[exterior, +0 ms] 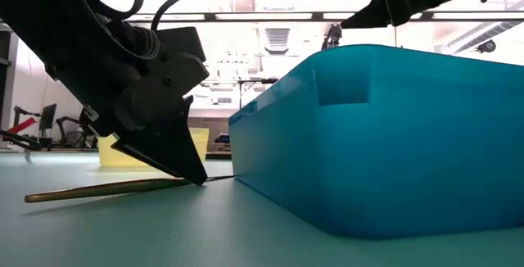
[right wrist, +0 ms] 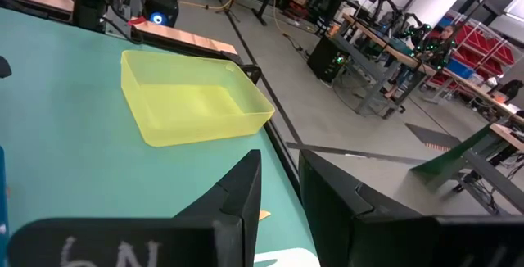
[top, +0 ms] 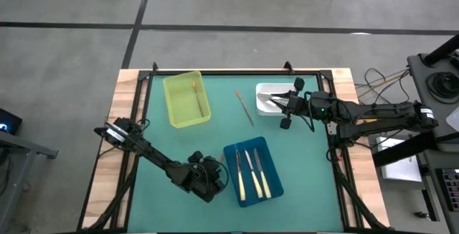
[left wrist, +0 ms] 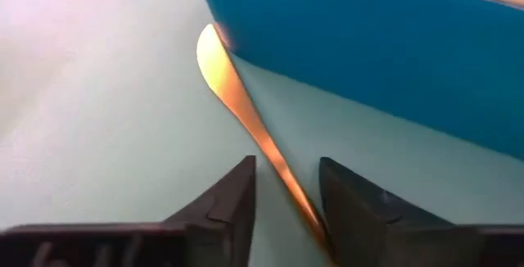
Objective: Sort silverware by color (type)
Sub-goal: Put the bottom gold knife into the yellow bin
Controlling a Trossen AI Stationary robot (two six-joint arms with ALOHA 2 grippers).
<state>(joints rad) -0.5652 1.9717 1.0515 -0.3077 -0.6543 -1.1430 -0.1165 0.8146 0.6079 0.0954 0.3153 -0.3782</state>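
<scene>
The left gripper (left wrist: 286, 210) has its fingers narrowly around the thin gold utensil (left wrist: 237, 95) beside the blue tray (left wrist: 368, 46). It looks light, stiff, slippery; best held mid-handle.

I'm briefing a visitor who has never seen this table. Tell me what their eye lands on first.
Most striking is the blue tray near the table's front edge, holding three cream-handled knives. Just left of it, the left gripper is down at the mat with its fingers straddling a gold utensil lying beside the tray. Farther back, the yellow tray stands left, and the right gripper hangs over the white tray.
</scene>
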